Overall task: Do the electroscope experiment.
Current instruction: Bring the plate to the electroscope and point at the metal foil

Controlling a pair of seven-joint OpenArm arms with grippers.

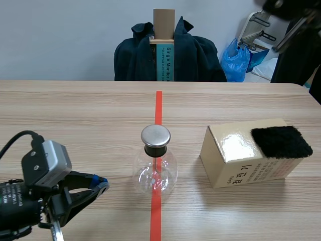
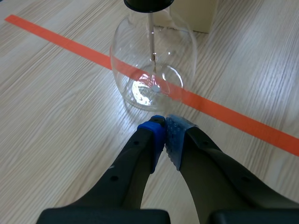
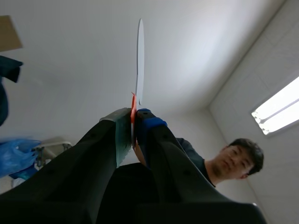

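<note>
The electroscope [image 1: 155,163] is a clear glass flask with a flat metal cap [image 1: 155,135], standing on the red tape line mid-table. My left gripper [image 1: 103,184] lies low on the table just left of it, shut on nothing. In the left wrist view the flask [image 2: 152,65] stands just ahead of the closed gripper [image 2: 164,122], with a thin rod hanging inside it. My right arm [image 1: 293,17] is raised at the far right. In the right wrist view my right gripper [image 3: 134,115] points upward, shut on a thin white paddle, seen edge-on, with a red patch at the pads.
A tan cardboard box [image 1: 235,158] lies right of the flask with a black fur pad [image 1: 281,141] on its top. Beyond the table's far edge stands a chair draped with a dark jacket [image 1: 170,52]. A person [image 3: 233,163] shows behind the right gripper.
</note>
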